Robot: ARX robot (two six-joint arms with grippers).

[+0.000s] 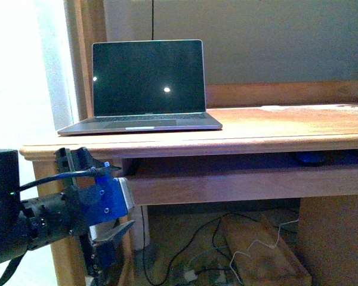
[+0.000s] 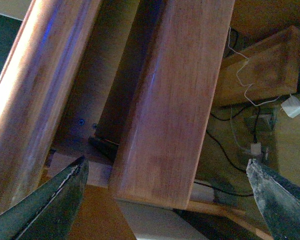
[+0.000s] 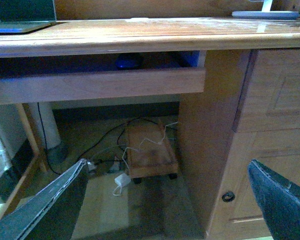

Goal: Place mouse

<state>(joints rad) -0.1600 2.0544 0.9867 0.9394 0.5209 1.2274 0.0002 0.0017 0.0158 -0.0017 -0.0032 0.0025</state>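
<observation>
A wooden desk (image 1: 274, 128) spans the middle of the front view, with a pull-out shelf (image 1: 238, 182) hung under its top and a grey-green wall (image 1: 274, 42) behind it across the upper right. Hard white daylight from a window (image 1: 18, 71) washes out the left edge of the frame. At lower centre the dim floor (image 1: 167, 238) under the desk carries a tangle of cables (image 1: 203, 265) and a low wooden cart (image 1: 262, 253), and the right wrist view shows a panelled cabinet door (image 3: 280, 95) beside that knee space.
</observation>
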